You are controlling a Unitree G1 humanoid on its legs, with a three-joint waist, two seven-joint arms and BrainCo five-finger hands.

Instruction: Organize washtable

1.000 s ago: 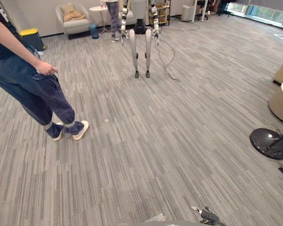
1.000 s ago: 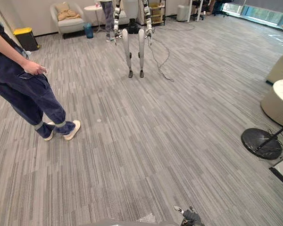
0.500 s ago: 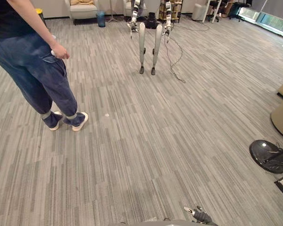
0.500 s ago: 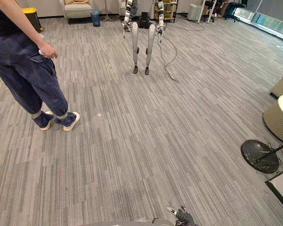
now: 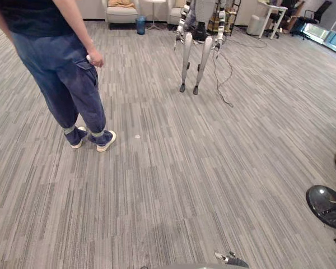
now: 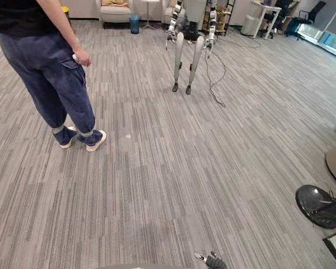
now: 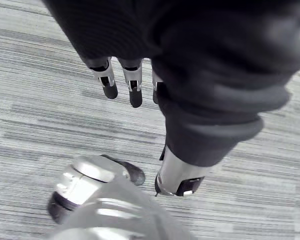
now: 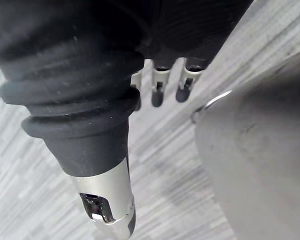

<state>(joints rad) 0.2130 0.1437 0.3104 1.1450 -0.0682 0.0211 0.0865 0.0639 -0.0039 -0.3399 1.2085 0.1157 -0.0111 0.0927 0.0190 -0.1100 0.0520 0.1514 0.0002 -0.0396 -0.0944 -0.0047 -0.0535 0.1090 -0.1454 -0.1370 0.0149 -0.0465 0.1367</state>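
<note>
The left hand (image 7: 108, 80) and the right hand (image 8: 159, 89) each hang over the grey carpet floor (image 5: 213, 168), fingers straight and relaxed, holding nothing. A person (image 5: 73, 84) in dark blue trousers stands on the floor, far left.

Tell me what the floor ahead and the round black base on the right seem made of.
Floor: looks like low-pile carpet tile, matt grey, judging by fine stripes running in alternating blocks. Round base: probably painted metal or hard plastic, glossy black; it shows bright reflections. Which one, I cannot tell.
</note>
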